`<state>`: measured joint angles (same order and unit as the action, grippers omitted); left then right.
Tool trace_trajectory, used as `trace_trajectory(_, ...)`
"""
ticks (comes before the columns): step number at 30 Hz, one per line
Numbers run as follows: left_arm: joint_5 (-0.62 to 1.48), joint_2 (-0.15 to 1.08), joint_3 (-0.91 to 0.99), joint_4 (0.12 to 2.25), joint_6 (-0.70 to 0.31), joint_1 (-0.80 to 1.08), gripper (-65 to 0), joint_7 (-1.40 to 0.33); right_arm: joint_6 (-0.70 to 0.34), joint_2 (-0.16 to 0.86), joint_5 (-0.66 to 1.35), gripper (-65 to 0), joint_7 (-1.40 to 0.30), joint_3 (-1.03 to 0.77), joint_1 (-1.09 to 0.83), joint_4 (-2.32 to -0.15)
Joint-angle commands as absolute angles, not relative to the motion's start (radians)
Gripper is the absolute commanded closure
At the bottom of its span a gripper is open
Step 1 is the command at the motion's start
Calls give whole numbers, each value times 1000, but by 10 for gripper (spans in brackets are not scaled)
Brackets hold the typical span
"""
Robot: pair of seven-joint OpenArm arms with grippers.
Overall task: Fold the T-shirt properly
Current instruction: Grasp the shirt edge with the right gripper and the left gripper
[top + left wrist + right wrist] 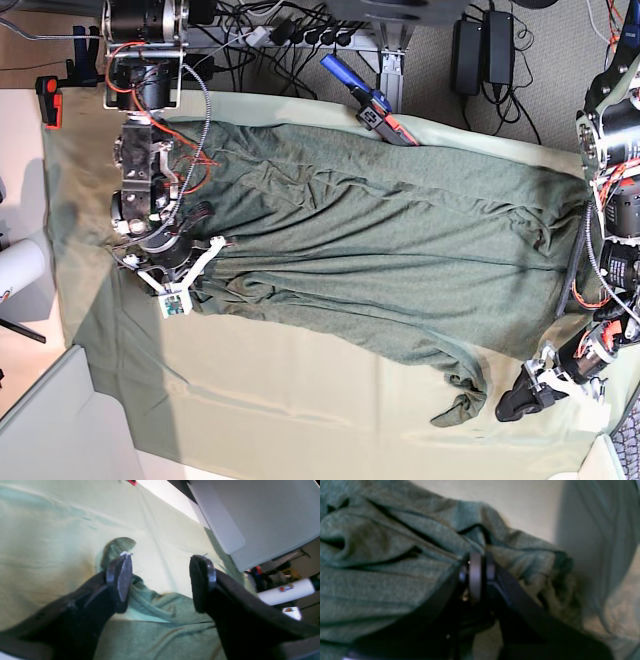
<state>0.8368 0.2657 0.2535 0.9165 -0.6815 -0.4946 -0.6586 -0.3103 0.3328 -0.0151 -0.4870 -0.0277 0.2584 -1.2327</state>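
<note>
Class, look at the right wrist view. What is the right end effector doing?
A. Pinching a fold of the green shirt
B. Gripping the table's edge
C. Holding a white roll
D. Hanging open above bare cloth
A: the right end effector has its jaws closed together, with a bunched fold of the shirt caught between them.

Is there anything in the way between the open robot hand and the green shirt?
Nothing visible. The left gripper hangs open right over the T-shirt, near a sleeve end; only air lies between its jaws and the fabric on the table cloth.
</note>
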Motion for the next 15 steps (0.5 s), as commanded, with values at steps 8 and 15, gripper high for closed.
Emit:
trace_trajectory(8,706,273,130,935,-698,-529,-393,-534,-310,385,-15,0,-468,-55,282,-1245)
trace_trajectory(15,479,261,-5,933,-522,-537,-393,-384,-310,384,81,-109,-498,-55,282,-1245)
